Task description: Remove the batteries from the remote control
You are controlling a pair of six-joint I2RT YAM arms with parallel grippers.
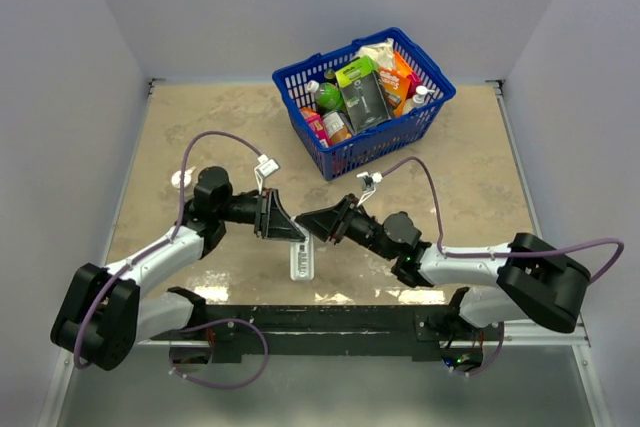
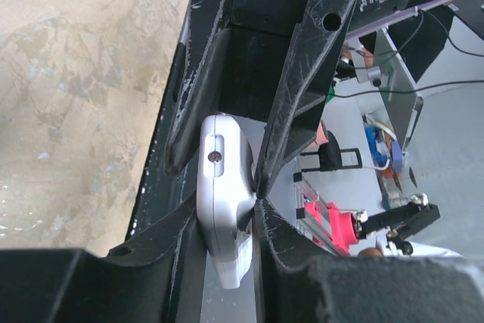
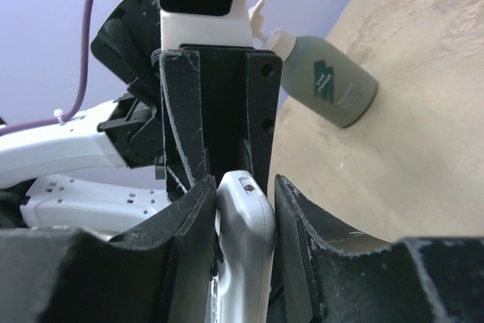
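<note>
Remote control (image 1: 302, 259) sits pinched where the left arm (image 1: 160, 257) and right arm (image 1: 470, 267) meet, both forearms angled inward so the two grippers face each other nose to nose. The left gripper (image 2: 224, 213) is clamped on the bar's flanks and the right gripper (image 3: 246, 187) is still part open around the same end from the opposite side, so neither is nearer. Seen from above, its long axis runs crosswise to both sets of fingers, and most of its length sticks out past them on the near side. A small screw (image 2: 216, 156) shows on one face and no batteries are visible, so I judge the compartment still needs opening.
</note>
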